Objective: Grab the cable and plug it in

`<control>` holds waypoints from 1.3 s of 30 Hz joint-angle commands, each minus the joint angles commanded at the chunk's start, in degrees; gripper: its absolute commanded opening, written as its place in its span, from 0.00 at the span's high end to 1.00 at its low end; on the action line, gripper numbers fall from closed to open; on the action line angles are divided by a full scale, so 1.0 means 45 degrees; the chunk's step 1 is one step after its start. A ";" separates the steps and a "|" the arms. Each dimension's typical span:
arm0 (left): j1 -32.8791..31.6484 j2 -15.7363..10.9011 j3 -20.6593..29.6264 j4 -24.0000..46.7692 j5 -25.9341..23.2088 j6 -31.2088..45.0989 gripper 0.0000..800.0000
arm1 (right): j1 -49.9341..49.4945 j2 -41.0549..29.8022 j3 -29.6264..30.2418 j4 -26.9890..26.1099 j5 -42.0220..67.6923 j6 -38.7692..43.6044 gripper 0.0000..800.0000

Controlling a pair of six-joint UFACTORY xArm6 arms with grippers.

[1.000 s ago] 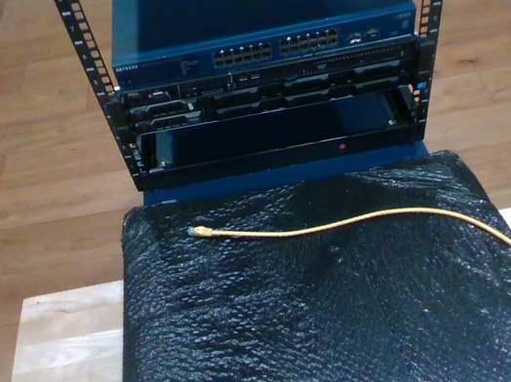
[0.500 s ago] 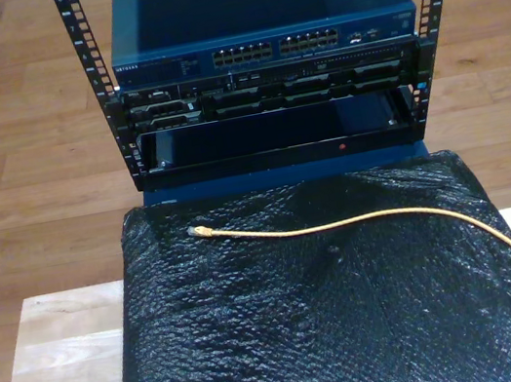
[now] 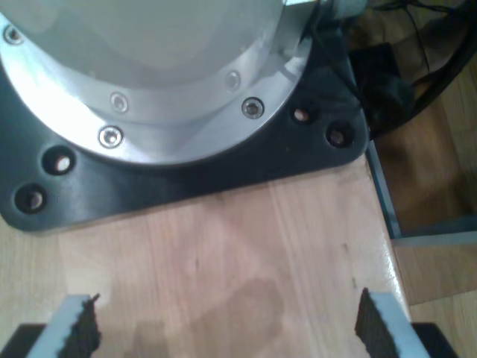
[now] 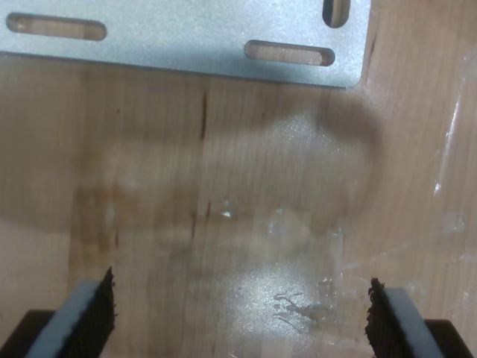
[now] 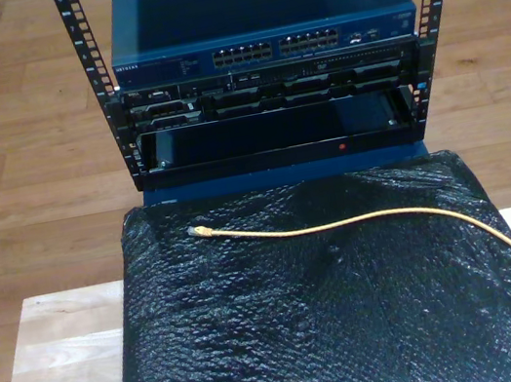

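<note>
A thin yellow cable (image 5: 369, 218) lies across a black mat (image 5: 311, 339), its clear plug (image 5: 195, 231) pointing toward the exterior view's left, perhaps slightly toward the rack (image 5: 266, 80). My first gripper (image 3: 223, 328) and my second gripper (image 4: 238, 317) stand apart, empty, over bare wood.

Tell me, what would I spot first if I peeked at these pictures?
Probably the bright yellow cable snaking across the crinkly black sheet, its little clear plug lying toward the exterior view's left. Behind it stands a dark rack with a blue network switch on top, showing rows of small ports.
</note>
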 joint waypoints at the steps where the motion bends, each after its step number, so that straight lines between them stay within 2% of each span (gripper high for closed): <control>1: 0.0000 0.0000 0.0000 0.0000 0.0000 0.0000 0.00 | 0.0000 0.0000 -0.0020 0.0000 0.0000 0.0000 0.00; 22: 0.0000 -0.0020 -0.0059 0.0000 0.0195 -0.0098 0.00 | 0.0020 -0.0020 -0.0215 -0.0078 0.0274 -0.0059 0.00; 33: 0.0000 -0.0156 -0.0527 0.0039 0.1231 -0.0215 0.00 | 0.0000 -0.0020 -0.1915 0.0000 0.3009 0.0195 0.00; 39: -0.0020 -0.0586 -0.0957 0.0039 0.1719 -0.0391 0.00 | 0.0020 -0.0020 -0.3497 0.0020 0.4884 0.1094 0.00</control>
